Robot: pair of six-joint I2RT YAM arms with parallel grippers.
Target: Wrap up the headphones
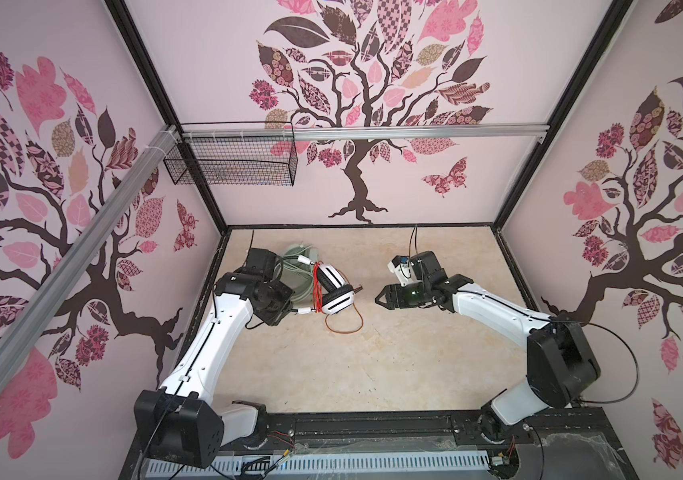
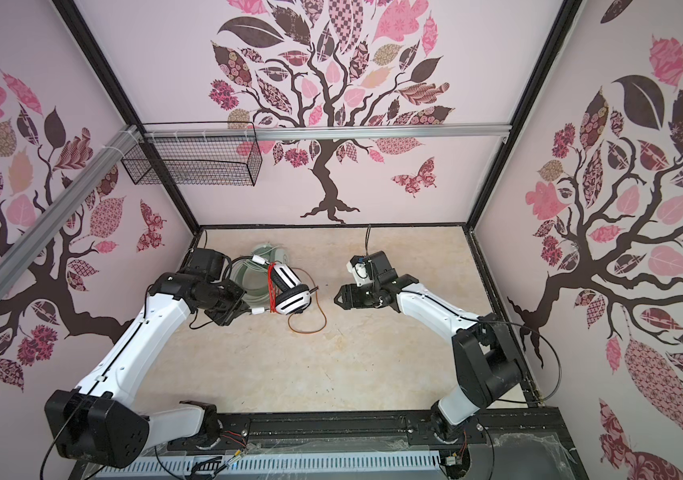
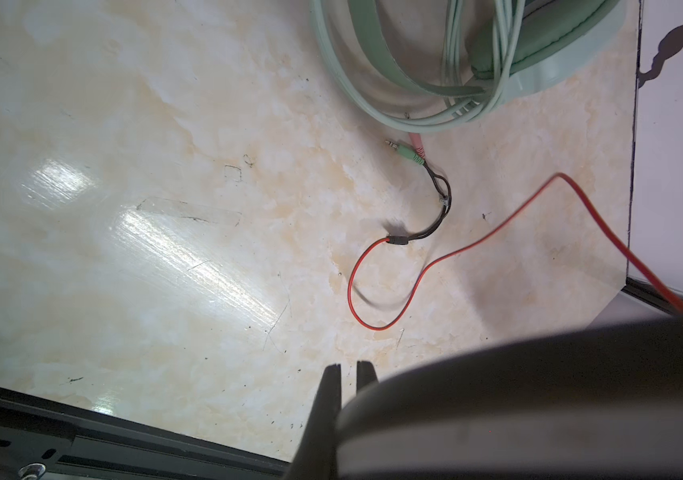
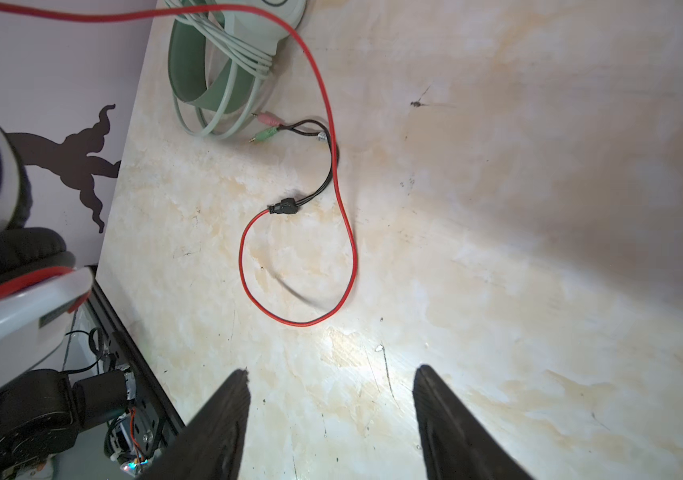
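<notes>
Marble-look table (image 1: 373,353) fills most of it. The left gripper (image 3: 350,368) is pinched together and has the white-and-black headphones (image 1: 337,297) up off the table, left of centre. The right gripper (image 4: 332,370) hangs just right of them, jaws apart, gripping nothing. The mint-green headphones (image 1: 299,253) lie at the back left, pale cable bundled over them. The red cable (image 4: 302,324) drops into a loop on the table and ends at a black splitter (image 4: 283,206). Its green plug (image 4: 267,134) and pink plug (image 4: 269,119) sit beside the mint band. The label on the white earcup is too blurry to read.

red cable (image 4: 298,324) loops mid-table, open tabletop (image 4: 539,249) beside
</notes>
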